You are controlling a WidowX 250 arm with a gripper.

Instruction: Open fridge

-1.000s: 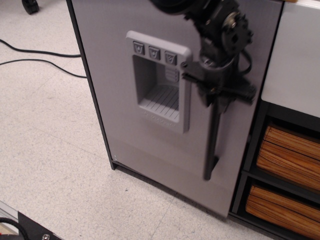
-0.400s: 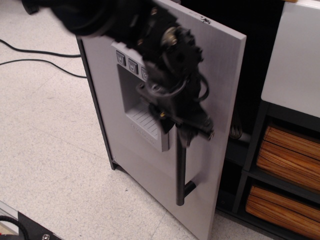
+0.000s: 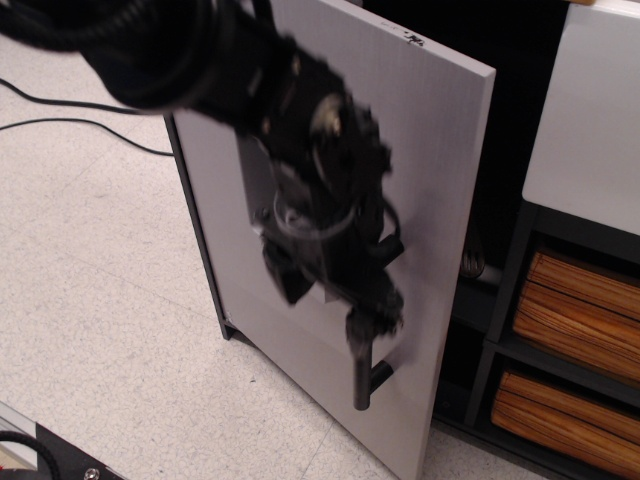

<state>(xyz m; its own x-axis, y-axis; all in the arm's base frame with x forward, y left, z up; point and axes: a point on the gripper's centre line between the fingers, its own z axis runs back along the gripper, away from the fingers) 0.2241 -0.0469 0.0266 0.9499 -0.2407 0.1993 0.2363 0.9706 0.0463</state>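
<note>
My blurred black gripper (image 3: 368, 322) looks like matt plastic against the smooth matt light grey fridge door (image 3: 440, 180) with its glossy black bar handle (image 3: 362, 385), above the rough speckled pale floor (image 3: 110, 300), beside grainy wooden-slat drawers (image 3: 578, 300).

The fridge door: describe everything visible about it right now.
The flat, light grey fridge door looks like a matte painted panel with light grey edges at its top and right. It stands upright and swung partly open, hinged on its left side, its free right edge out from the cabinet so that the black interior shows behind it. A vertical black bar handle runs down its right side; only the lower end shows. The blurred black robot claw sits over the handle and hides most of the door's middle. Whether the claw is shut cannot be told.
</note>
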